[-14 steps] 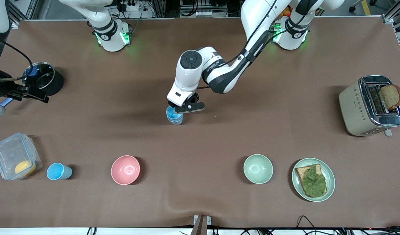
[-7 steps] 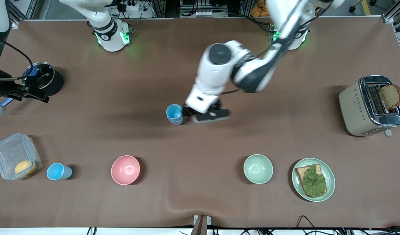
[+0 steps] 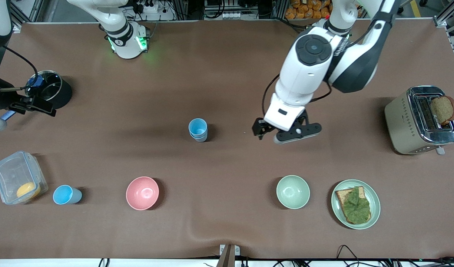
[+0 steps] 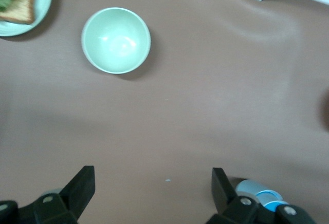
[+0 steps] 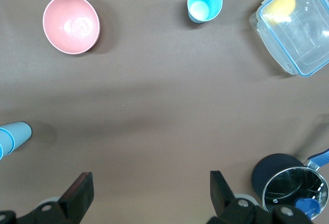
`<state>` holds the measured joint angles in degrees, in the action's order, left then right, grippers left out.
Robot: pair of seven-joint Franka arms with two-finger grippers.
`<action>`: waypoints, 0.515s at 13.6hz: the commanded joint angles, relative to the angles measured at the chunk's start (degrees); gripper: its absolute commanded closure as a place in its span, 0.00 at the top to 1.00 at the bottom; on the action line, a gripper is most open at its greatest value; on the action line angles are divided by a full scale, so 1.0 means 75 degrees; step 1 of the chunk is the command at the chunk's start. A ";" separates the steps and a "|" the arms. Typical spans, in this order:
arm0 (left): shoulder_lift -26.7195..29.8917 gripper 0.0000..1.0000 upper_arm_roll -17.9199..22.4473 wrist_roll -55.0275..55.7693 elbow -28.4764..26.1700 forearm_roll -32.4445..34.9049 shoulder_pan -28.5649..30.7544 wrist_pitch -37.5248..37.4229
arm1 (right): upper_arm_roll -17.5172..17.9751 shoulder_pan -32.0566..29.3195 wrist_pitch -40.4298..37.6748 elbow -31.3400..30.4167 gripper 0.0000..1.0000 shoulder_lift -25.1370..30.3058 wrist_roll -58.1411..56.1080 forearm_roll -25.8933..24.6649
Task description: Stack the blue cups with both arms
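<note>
Cups [image 3: 198,129] stand nested, two in one stack, mid-table; we count a third cup [image 3: 66,195] alone between the box [image 3: 18,182] and the pink bowl [image 3: 142,193]. We see the left gripper [image 3: 286,132] hanging over bare table toward the left arm's end from the stack, arm bent, fingers wide and empty. The right gripper [image 5: 149,196] (waiting near the pot [image 3: 50,90], at the table's edge) is spread too. Open cloth surrounds the stack. One green bowl [image 3: 292,191], one plate [image 3: 375,207], one toaster [image 3: 408,122].
</note>
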<state>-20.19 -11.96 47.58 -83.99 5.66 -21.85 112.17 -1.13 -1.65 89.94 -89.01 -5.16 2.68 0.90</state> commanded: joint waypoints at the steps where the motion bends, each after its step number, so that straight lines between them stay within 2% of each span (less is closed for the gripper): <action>1: 0.0617 1.00 -0.0128 -0.1497 -0.0262 0.0066 0.0708 -0.0738 | 0.0034 -0.0026 -0.0039 -0.0144 1.00 0.0196 -0.0052 -0.0026; 7: 0.1180 1.00 -0.0128 -0.3669 -0.0274 -0.0004 0.1857 -0.1677 | 0.0034 -0.0026 -0.0063 -0.0144 1.00 0.0196 -0.0052 -0.0026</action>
<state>-13.97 -12.04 23.68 -84.22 5.66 -10.16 101.13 -1.13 -1.65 89.77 -89.01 -5.16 2.68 0.90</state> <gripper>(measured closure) 0.000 0.000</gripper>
